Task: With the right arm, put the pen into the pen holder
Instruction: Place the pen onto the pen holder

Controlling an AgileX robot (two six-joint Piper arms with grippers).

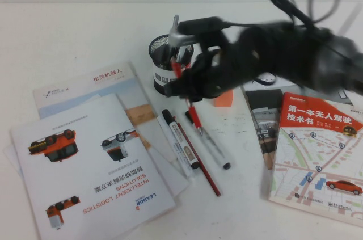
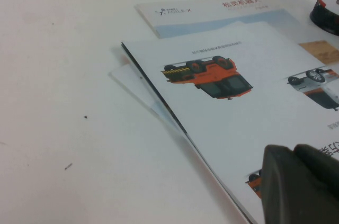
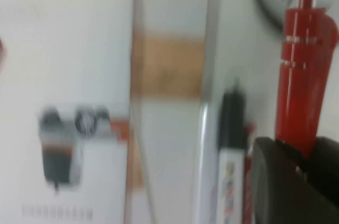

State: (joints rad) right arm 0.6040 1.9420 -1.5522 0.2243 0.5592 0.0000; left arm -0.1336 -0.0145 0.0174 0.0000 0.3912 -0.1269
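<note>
My right gripper [image 1: 188,85] is shut on the thick red pen [image 1: 194,116] and holds it tilted above the table, right in front of the pen holder [image 1: 164,61]. The holder is a black mesh cup with a white label band, standing at the back middle. The pen's upper end is near the holder's rim and its tip points down toward me. In the right wrist view the red pen [image 3: 303,75] sticks out from between the black fingers [image 3: 270,181]. My left gripper [image 2: 296,155] is shut and empty, hovering over a brochure [image 2: 238,128]; it is out of the high view.
Two white markers with black caps [image 1: 180,138] [image 1: 214,150] and a thin dark-red pencil [image 1: 203,169] lie under the pen. Brochures [image 1: 85,166] cover the left of the table, a red-covered book [image 1: 317,149] lies at the right, and an orange note [image 1: 224,99] sits by the gripper.
</note>
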